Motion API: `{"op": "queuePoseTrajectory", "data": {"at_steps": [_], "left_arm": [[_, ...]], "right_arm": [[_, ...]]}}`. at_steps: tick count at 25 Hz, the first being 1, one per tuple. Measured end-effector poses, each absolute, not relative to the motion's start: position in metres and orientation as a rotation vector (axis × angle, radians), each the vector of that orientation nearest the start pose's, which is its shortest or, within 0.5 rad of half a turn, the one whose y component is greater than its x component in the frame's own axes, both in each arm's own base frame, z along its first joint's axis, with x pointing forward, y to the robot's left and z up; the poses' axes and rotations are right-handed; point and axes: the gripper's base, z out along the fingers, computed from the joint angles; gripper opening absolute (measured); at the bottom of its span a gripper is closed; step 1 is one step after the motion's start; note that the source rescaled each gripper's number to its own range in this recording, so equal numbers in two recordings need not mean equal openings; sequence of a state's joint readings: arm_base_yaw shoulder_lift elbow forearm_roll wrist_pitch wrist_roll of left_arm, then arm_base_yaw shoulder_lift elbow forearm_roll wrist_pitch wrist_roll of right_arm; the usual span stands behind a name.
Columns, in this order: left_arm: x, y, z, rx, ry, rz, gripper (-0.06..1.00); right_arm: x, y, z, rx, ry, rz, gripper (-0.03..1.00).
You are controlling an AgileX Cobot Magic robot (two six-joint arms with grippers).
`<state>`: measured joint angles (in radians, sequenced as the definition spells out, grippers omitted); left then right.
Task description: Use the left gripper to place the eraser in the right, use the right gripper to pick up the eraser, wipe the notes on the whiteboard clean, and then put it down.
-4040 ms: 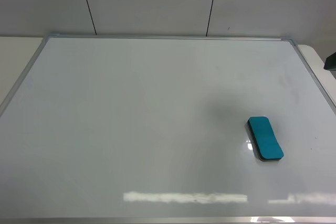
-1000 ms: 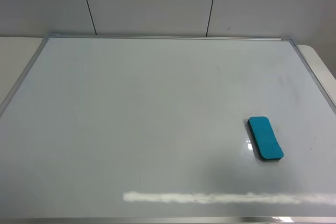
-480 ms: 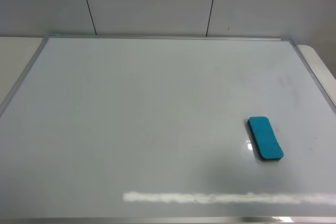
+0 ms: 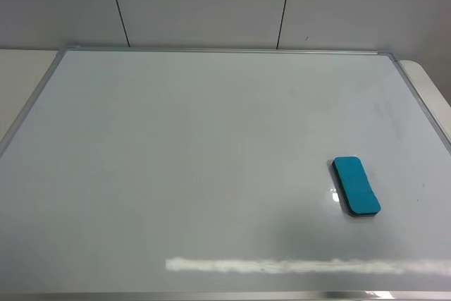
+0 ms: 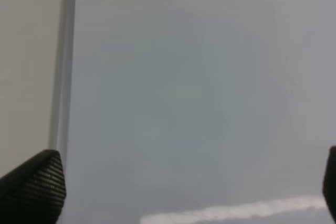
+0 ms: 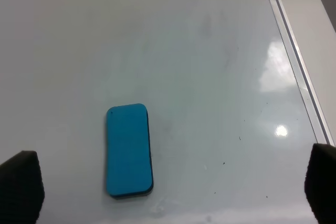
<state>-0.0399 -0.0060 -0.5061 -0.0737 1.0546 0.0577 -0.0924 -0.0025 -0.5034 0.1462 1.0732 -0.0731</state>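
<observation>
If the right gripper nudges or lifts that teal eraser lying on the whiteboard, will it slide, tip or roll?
The eraser lies flat on the glossy whiteboard, so a sideways nudge would probably make it slide rather than tip. Its low, rounded-rectangular shape gives it little reason to roll. It looks like a small block, likely light and fairly stiff, so a grip across its narrow sides should hold.
</observation>
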Motion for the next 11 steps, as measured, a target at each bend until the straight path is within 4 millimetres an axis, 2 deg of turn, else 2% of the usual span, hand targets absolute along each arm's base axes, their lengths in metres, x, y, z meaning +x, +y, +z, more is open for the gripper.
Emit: {"op": "queuePoseTrajectory", "data": {"at_steps": [11], "left_arm": [[-0.0066,-0.0056,0.2796,0.103,2.022,-0.077,1.0]], "right_arm": [[-0.0056,0.0122,0.2779,0.011,2.043,0.072,1.0]]}}
